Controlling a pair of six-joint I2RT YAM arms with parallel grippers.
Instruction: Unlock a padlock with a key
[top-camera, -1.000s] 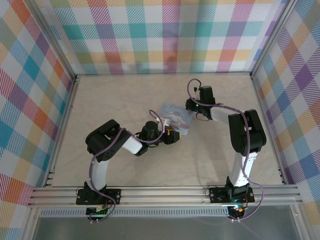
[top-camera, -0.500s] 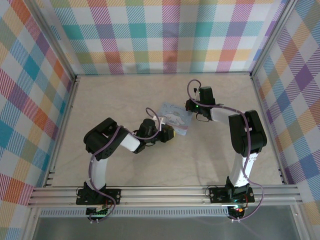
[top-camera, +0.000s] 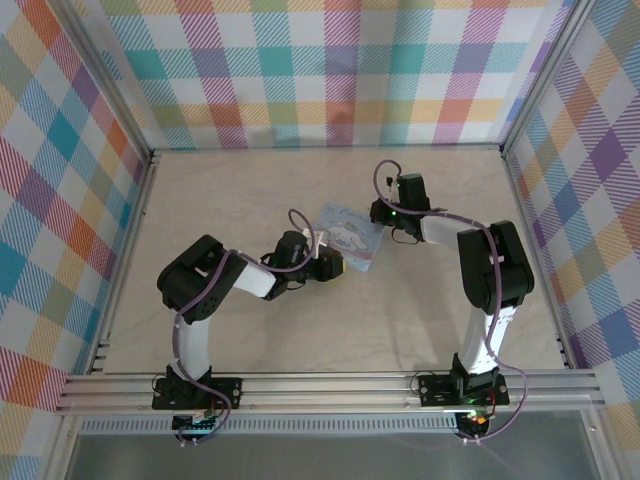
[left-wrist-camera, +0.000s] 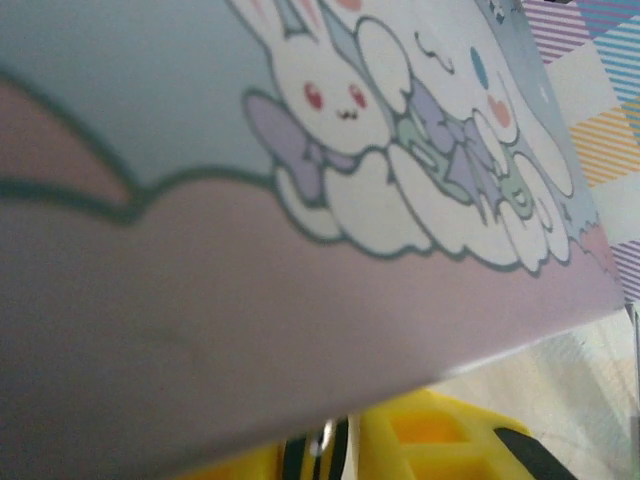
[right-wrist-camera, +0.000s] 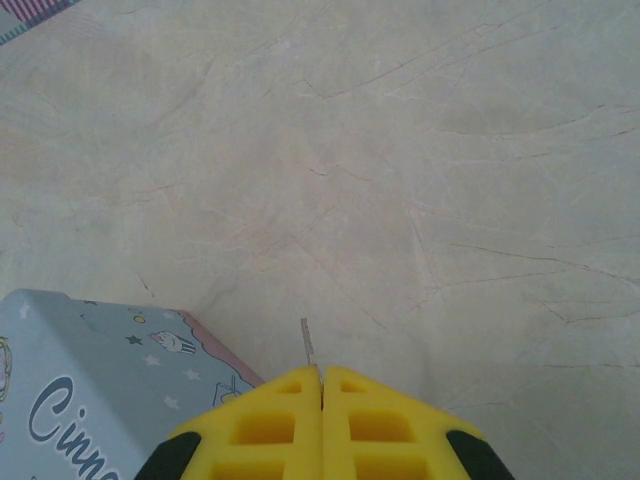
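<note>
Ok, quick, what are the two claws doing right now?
Left claw: cannot tell, the cartoon tin hides its tips.
Right claw: shut, pinching a thin metal key.

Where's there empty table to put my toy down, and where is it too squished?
Bare table runs between the tin and the back wall. Another big patch lies near the front rail, between the left arm and right arm. It's crowded in the middle: the left claw and right claw both sit at the tin's edges.
</note>
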